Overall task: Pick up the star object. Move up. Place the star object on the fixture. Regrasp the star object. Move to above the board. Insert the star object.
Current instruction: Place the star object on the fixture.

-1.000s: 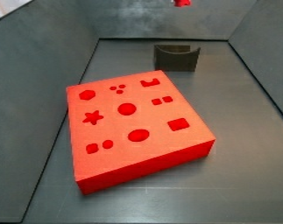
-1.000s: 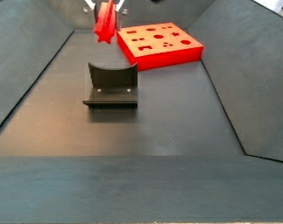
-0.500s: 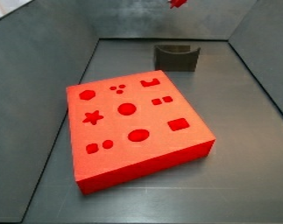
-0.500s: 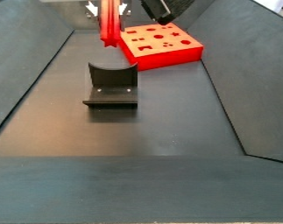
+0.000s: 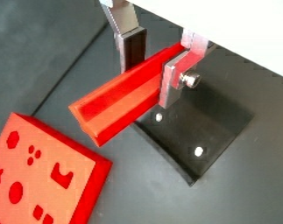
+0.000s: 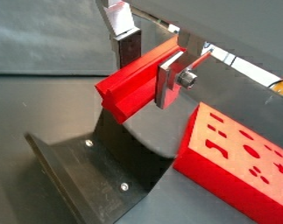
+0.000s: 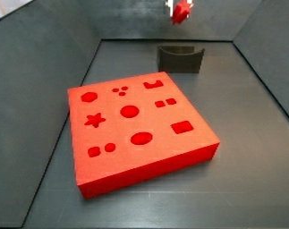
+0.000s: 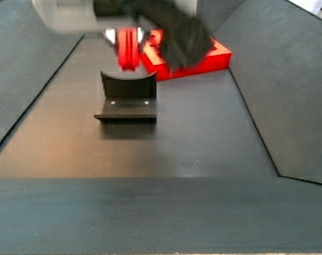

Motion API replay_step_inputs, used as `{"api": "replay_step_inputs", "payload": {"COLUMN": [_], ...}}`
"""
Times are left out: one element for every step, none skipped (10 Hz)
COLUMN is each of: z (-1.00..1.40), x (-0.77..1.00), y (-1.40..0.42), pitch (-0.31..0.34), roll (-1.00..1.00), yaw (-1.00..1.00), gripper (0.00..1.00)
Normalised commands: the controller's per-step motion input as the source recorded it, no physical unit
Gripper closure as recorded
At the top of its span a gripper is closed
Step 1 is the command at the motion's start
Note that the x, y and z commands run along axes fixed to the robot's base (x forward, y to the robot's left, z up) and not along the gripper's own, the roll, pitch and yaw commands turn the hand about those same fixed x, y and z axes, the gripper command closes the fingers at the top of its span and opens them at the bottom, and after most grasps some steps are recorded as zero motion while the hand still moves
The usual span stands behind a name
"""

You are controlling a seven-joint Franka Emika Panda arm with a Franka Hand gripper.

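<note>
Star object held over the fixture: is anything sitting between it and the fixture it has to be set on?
Nothing visible. The gripper holds the star object between its fingers above the fixture. In both wrist views the fixture's surface below the piece is bare, and the board lies off to the side.

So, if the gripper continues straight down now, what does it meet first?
Probably the dark L-shaped fixture: the gripper holds the long red star object above it, though the gap is unclear.
</note>
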Motion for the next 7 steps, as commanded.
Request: {"api": "replay_step_inputs", "payload": {"z": [-1.00, -1.00, -1.00, -1.00, -1.00, -1.00, -1.00], "x": [0.14, 0.15, 0.16, 0.16, 0.17, 0.18, 0.19], "y": [0.09, 0.09, 0.10, 0.10, 0.11, 0.12, 0.11], "pitch": [0.042, 0.042, 0.035, 0.034, 0.033, 0.036, 0.033], "roll": [-1.00, -0.96, -0.80, -0.65, -0.49, -0.34, -0.24], "yaw": [-0.16, -0.16, -0.14, -0.13, -0.12, -0.11, -0.10], "gripper": [1.00, 1.00, 1.00, 1.00, 1.00, 1.00, 1.00]}}
